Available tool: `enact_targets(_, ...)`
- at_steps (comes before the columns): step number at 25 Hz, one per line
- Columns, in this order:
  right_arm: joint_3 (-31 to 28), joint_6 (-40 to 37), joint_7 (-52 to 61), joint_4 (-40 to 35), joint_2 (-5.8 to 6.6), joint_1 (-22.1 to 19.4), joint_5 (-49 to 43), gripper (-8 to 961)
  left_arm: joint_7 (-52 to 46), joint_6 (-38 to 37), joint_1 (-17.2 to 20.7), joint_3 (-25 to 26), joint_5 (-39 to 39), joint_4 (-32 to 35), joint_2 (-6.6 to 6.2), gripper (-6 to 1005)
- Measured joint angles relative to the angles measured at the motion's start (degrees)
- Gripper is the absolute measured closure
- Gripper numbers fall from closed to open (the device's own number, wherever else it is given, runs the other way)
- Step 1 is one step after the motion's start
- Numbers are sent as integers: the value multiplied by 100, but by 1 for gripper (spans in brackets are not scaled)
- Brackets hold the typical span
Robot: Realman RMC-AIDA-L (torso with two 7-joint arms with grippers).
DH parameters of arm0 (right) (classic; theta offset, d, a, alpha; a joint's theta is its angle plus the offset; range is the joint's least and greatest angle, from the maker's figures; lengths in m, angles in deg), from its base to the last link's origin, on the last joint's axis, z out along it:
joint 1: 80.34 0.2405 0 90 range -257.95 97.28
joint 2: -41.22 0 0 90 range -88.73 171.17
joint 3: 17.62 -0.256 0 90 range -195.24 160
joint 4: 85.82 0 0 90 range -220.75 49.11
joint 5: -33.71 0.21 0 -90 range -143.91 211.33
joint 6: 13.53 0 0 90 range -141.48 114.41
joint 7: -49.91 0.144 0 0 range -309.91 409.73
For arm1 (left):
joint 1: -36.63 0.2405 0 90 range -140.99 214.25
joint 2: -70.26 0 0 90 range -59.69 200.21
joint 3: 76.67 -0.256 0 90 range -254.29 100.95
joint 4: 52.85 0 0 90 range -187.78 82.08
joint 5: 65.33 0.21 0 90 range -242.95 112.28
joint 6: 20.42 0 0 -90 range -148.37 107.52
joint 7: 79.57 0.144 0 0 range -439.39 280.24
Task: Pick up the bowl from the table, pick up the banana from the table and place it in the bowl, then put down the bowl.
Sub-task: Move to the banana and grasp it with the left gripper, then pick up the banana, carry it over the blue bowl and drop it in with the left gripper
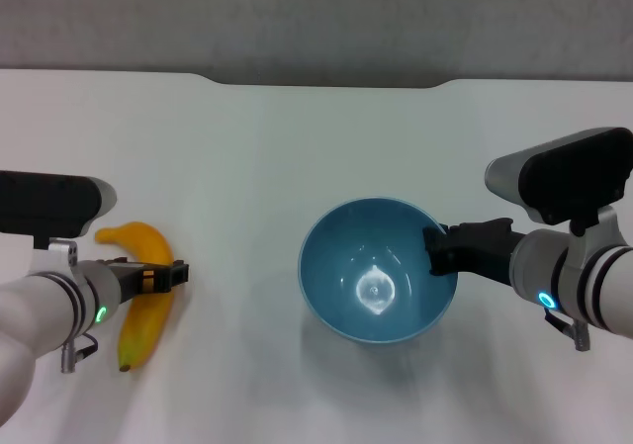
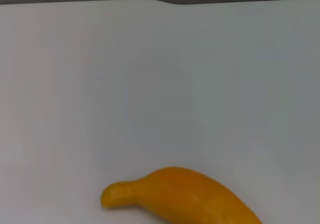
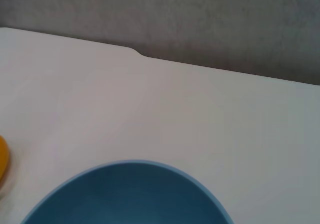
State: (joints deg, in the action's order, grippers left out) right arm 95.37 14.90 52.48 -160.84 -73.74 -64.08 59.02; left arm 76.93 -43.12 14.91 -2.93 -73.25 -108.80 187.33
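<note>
The light-blue bowl point(image 1: 376, 284) sits at the middle right of the white table point(image 1: 287, 167), its inside facing up. My right gripper point(image 1: 436, 250) is shut on the bowl's right rim; a soft shadow lies under the bowl, and I cannot tell whether it is lifted. The bowl's rim fills the lower part of the right wrist view point(image 3: 130, 194). The yellow-orange banana point(image 1: 144, 242) lies at the left of the table. My left gripper point(image 1: 170, 275) reaches across the banana's middle from the left. The left wrist view shows one end of the banana point(image 2: 185, 194) close by.
The table's far edge has a shallow notch point(image 1: 326, 82), with a grey wall behind it. Bare white tabletop lies between the banana and the bowl. A sliver of the banana point(image 3: 2, 159) shows at the edge of the right wrist view.
</note>
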Motion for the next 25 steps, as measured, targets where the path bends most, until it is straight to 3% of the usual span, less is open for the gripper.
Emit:
enact_targets(9, 2, -14, -46, -4, -7, -10, 0, 903, -6, 20, 23, -10, 0, -5, 0, 296)
enact_targets(14, -17, -48, -57, 17, -5, -80, 0, 902, 27, -13, 174, -49, 3, -343, -15, 487)
enact_targets(21, -38, -161, -62, 78, -1, -128, 0, 901, 552, 9, 1443, -73, 67, -2436, -36, 488)
enact_targets(25, -54, -238, -63, 151, 0, -132, 31, 901, 613, 630, 2103, -213, 56, -3212, -33, 488)
